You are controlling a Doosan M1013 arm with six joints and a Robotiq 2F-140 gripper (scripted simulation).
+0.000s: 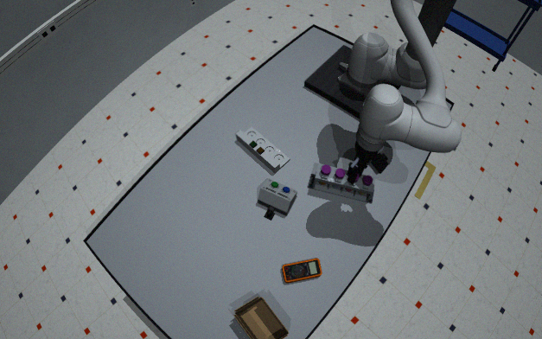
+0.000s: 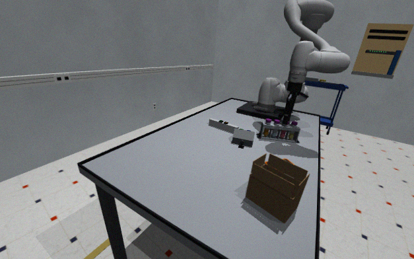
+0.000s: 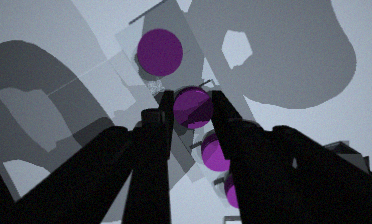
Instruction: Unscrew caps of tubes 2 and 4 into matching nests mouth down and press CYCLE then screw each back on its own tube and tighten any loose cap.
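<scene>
The tube rack [image 1: 341, 191] [image 2: 278, 135] stands on the table in front of the arm's base and holds four tubes with purple caps. My gripper [image 1: 353, 175] [image 2: 286, 122] [image 3: 192, 105] points straight down over the rack. Its fingers press on both sides of the cap of tube 2 [image 3: 191, 111], second from the right in the top view. The other caps [image 1: 325, 169] [image 1: 340, 173] [image 1: 367, 180] [image 3: 159, 52] [image 3: 214, 152] sit on their tubes. The white cap tray [image 1: 272, 164] [image 2: 218, 125] lies to the left with empty nests and dark lamps. The key housing [image 1: 276, 200] [image 2: 242, 136] carries the green key [image 1: 274, 184] and the blue key [image 1: 286, 189], both unlit.
An orange multimeter [image 1: 302, 270] lies toward the near end of the table. An open cardboard box [image 1: 260, 322] [image 2: 277, 186] stands near the table edge. The arm's dark base plate [image 1: 326, 79] sits behind the rack. A yellow tape strip [image 1: 425, 179] marks the floor beside the table.
</scene>
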